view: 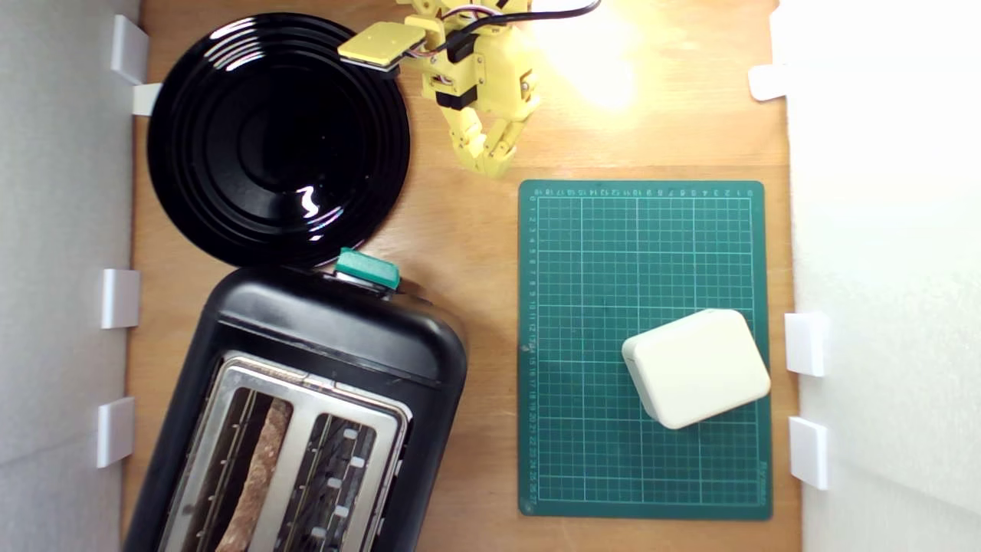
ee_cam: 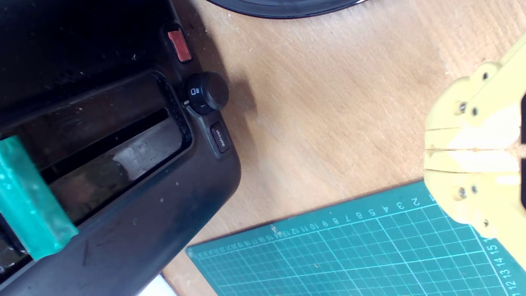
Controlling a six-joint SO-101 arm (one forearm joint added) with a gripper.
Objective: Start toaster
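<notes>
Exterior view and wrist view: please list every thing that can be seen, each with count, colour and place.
toaster: one, glossy black, lower part of the exterior view's left; brown toast in one slot
lever knob: one, teal-green, on the toaster end facing the plate
plate: one, black, beyond the toaster
cutting mat: one, green with grid, the exterior view's right
box: one, cream, on the mat
table: one, light wood
gripper: one, yellow, shut, over bare table between plate and mat
</notes>
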